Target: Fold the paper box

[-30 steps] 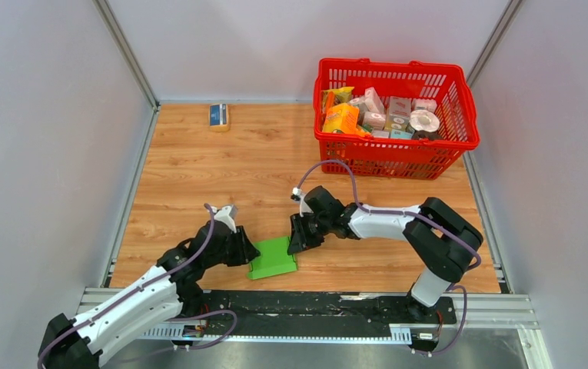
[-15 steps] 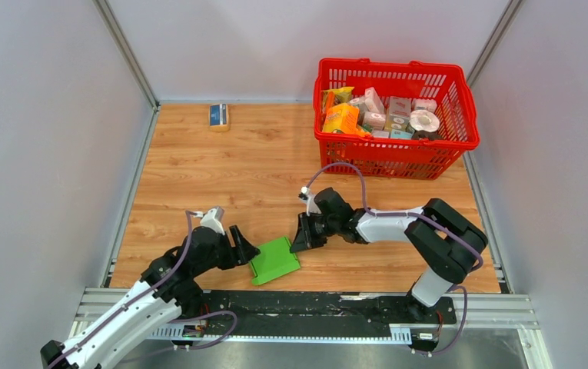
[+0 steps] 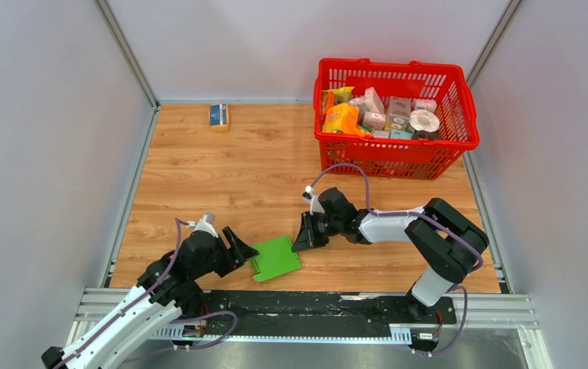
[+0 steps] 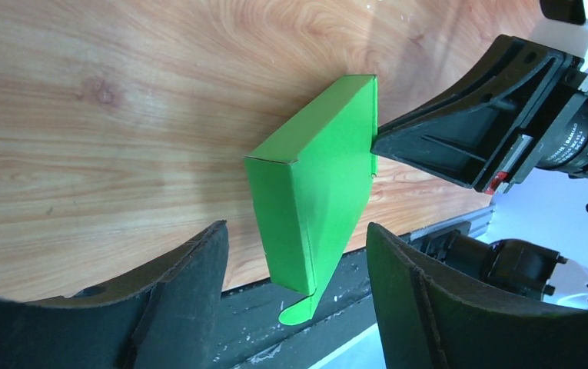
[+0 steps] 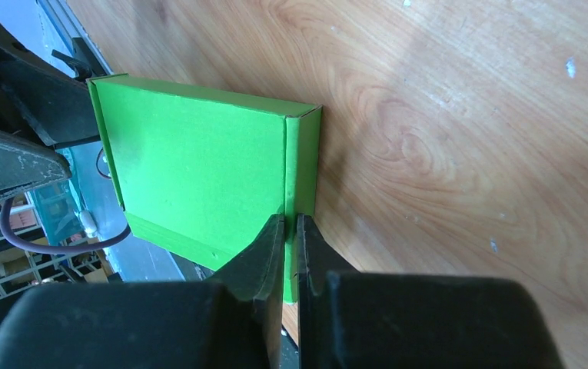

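The paper box [image 3: 277,257], bright green and folded flat-ish with its side walls up, lies on the wooden table near the front edge. In the left wrist view the paper box [image 4: 317,177] has a small rounded tab hanging over the black rail. My left gripper [image 3: 243,250] is open just left of it, and its wide-apart fingers [image 4: 198,269] flank the box's near end without touching it. My right gripper [image 3: 300,242] is shut on the box's right side wall. In the right wrist view the paper box [image 5: 198,165] has that thin green wall pinched in my right gripper [image 5: 290,221].
A red basket [image 3: 395,71] full of printed packages stands at the back right. A small blue-and-tan box [image 3: 219,115] sits at the back left. A black rail [image 3: 313,304] runs along the near edge just below the box. Grey walls close both sides.
My left gripper has let go, opened wide and stayed close to the box's left end. The right gripper has closed on the box's right wall, and the box has slid slightly right.
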Tool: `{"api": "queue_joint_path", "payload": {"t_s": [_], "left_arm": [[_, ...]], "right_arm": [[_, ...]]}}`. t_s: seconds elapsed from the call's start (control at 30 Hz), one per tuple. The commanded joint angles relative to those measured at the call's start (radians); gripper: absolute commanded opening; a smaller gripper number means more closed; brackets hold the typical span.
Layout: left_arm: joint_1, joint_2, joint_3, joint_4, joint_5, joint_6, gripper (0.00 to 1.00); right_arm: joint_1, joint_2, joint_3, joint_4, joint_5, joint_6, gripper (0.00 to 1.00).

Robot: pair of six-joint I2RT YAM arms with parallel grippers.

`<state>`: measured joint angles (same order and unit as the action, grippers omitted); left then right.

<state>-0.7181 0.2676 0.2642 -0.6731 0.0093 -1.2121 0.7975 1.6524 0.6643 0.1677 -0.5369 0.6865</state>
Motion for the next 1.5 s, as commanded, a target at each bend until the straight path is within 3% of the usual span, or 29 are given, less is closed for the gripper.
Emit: {"api": "queue_joint_path", "payload": {"t_s": [0.0,0.13,0.27,0.43,0.6,0.73,0.77,0.83,0.87,0.97,1.13,1.33,1.47], "left_arm": [[0.002,0.021,-0.037,0.088,0.011,-0.124,0.74],[-0.001,0.093,-0.137,0.283,0.079,-0.210,0.73],[-0.004,0.143,-0.154,0.380,0.060,-0.230,0.68],[-0.007,0.139,-0.203,0.507,0.024,-0.299,0.51],[-0.007,0.105,-0.220,0.483,0.023,-0.334,0.33],[-0.006,0.052,-0.240,0.458,0.037,-0.378,0.28],[-0.006,0.038,-0.241,0.446,0.038,-0.406,0.28],[-0.006,-0.004,-0.241,0.396,0.049,-0.446,0.28],[-0.007,-0.019,-0.243,0.367,0.057,-0.501,0.28],[-0.006,-0.091,-0.240,0.307,0.077,-0.593,0.28],[-0.004,-0.215,-0.212,0.184,0.090,-0.667,0.26],[-0.006,-0.310,-0.195,0.104,0.146,-0.707,0.19],[-0.004,-0.329,-0.174,0.079,0.155,-0.708,0.19]], "right_arm": [[-0.009,0.020,-0.034,-0.030,0.095,-0.025,0.09],[-0.009,0.021,-0.037,-0.030,0.097,-0.030,0.08],[-0.011,0.021,-0.042,-0.022,0.100,-0.031,0.08],[-0.009,0.018,-0.035,-0.025,0.097,-0.031,0.10],[-0.009,-0.078,-0.002,-0.149,0.169,-0.112,0.26],[0.003,-0.195,0.037,-0.281,0.256,-0.224,0.43],[0.031,-0.228,0.044,-0.327,0.285,-0.255,0.53],[0.096,-0.331,0.063,-0.355,0.403,-0.371,0.64],[0.197,-0.362,0.069,-0.367,0.466,-0.408,0.74],[0.424,-0.462,0.074,-0.338,0.720,-0.562,0.80],[0.592,-0.491,0.081,-0.272,0.873,-0.720,0.81],[0.697,-0.362,0.162,-0.278,1.080,-0.904,0.80],[0.761,-0.306,0.136,-0.098,1.279,-1.041,0.71]]}}
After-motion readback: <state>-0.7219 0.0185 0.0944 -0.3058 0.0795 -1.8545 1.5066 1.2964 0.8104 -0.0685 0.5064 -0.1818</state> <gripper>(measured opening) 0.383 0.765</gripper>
